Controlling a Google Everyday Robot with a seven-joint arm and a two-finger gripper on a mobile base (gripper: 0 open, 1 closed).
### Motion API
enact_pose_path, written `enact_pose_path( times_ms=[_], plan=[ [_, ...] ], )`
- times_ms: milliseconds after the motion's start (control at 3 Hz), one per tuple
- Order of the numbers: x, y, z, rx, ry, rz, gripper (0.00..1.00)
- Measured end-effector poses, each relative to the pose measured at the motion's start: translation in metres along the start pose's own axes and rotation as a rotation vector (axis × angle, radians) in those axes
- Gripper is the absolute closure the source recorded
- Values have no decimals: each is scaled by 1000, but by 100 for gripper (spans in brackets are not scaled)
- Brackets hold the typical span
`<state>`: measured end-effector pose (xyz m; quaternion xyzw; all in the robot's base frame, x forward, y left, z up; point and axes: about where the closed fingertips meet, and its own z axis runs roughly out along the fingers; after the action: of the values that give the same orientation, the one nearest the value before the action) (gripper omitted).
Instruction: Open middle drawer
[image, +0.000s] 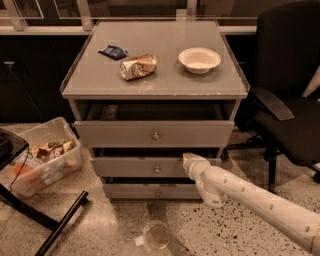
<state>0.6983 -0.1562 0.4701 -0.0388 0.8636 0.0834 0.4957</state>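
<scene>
The middle drawer is the grey flat front with a small round knob, set between a taller drawer above and a shorter one below. Its front stands a little out from the cabinet, with a dark gap along its top. My gripper sits at the upper edge of this front, just right of the knob. The white arm runs from it down to the lower right corner. The gripper's tip is against the drawer's top edge.
On the cabinet top lie a white bowl, a crumpled can and a blue packet. A black office chair stands at the right. A plastic bin, a black stand leg and a clear cup are on the floor.
</scene>
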Motion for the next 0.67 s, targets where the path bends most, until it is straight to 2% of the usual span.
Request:
enact_pose_path(
  times_ms=[667],
  plan=[
    [-2, 18, 54, -60, -40, 51, 100]
  ],
)
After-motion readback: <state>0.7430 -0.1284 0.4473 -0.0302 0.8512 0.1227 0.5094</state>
